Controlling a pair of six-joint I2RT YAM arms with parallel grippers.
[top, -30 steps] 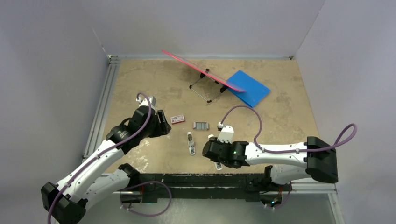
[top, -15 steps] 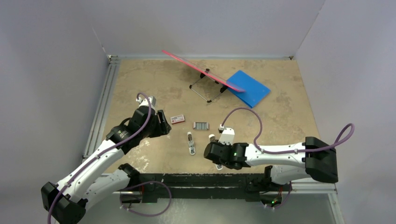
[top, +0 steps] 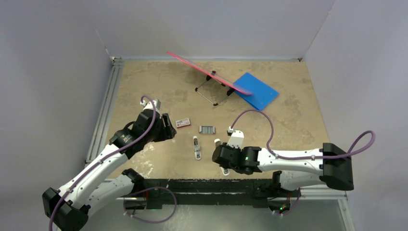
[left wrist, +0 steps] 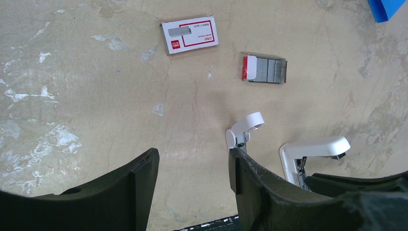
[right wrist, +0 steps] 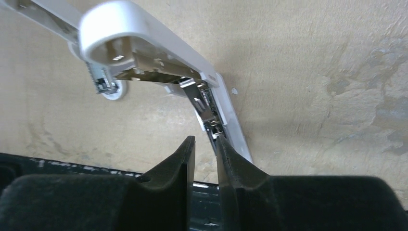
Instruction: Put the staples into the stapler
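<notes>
Right arm point(top: 288, 163) lies low, jaws parted around the opened stapler point(right wrist: 144, 33).

Your table point(left wrist: 86, 96) has a matt, stone-like beige top, scuffed pale in patches. The stapler point(right wrist: 144, 29) is smooth, glossy white plastic over bright, shiny metal inside. The staples point(left wrist: 267, 69) are dull grey metal. Their box point(left wrist: 189, 34) is printed red-and-white cardboard with a slight sheen. The fingers point(right wrist: 178, 166) of your right gripper point(right wrist: 204, 140) are matt black, faintly grainy plastic.
</notes>
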